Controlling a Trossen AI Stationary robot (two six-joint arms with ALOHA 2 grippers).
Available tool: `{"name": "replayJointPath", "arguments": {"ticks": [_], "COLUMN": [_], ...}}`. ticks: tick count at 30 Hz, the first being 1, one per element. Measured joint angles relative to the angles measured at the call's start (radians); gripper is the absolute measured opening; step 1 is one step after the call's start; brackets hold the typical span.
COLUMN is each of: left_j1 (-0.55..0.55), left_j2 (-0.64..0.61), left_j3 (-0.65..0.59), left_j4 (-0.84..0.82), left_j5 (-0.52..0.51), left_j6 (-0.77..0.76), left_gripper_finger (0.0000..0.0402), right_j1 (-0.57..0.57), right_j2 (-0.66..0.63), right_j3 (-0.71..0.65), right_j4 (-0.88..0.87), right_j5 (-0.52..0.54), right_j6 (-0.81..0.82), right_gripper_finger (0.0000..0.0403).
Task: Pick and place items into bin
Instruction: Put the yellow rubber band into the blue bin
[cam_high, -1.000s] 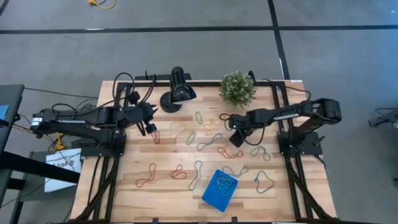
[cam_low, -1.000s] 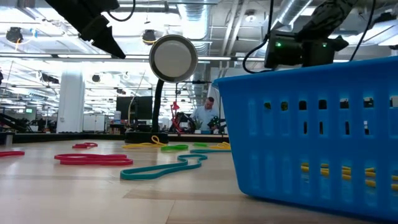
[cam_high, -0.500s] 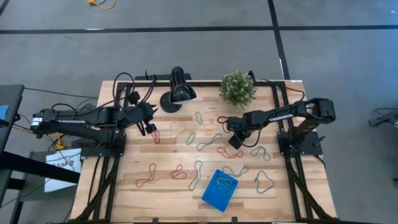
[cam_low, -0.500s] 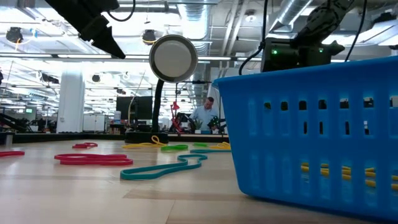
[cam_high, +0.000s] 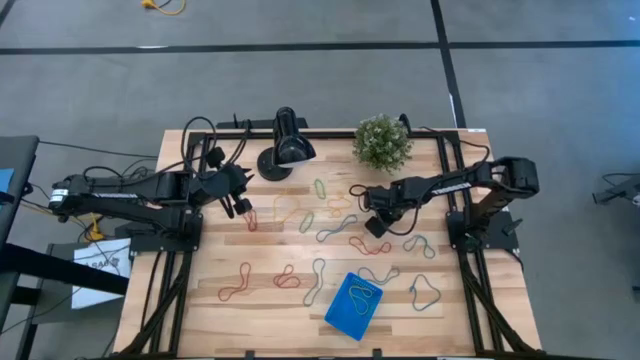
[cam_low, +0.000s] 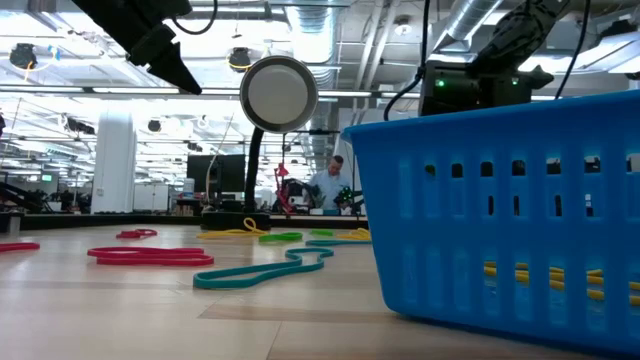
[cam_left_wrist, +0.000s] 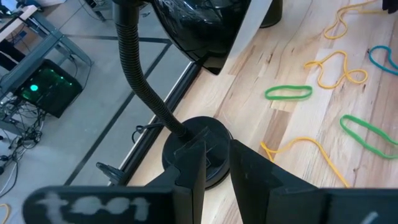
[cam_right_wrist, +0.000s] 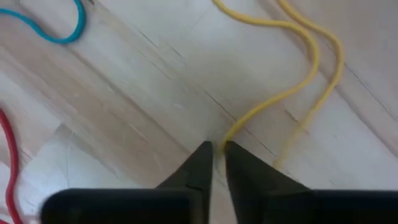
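Many thin rubber-band loops lie limp on the wooden table, among them a yellow one, a teal one and a red one. The blue bin stands near the front edge with a few bands inside; it fills the low view's right side. My right gripper points straight down at the table's middle right, its fingertips shut on the yellow band. My left gripper hangs over the table's left part, near the lamp, its fingers slightly open with nothing between them. My right gripper pinches one narrow end of the yellow loop between its two fingertips. The fingers come from above, pointing down. The rest of the band lies slack and flat on the wood, running away from the fingers.
A black lamp and a green plant stand at the far edge. Loose bands are scattered over the table's middle and front, some around the bin. Black cables run along both side edges. A person shows far off in the room.
My right gripper has sunk a little toward the table over the bands at the middle right. The left arm has kept still.
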Motion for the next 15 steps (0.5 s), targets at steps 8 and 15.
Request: {"name": "replayJointPath", "arguments": {"ticks": [8, 15], "left_j1": [0.0, 0.0], "left_j2": [0.0, 0.0], "left_j3": [0.0, 0.0], "left_j4": [0.0, 0.0], "left_j5": [0.0, 0.0], "left_j6": [0.0, 0.0], "left_gripper_finger": [0.0061, 0.0061], "right_j1": [0.041, 0.165], "right_j2": [-0.03, -0.138], "right_j3": [0.012, 0.144], "right_j4": [-0.007, -0.031], "right_j5": [0.035, 0.041], "right_j6": [0.024, 0.046], "right_gripper_finger": [0.0002, 0.0001]}}
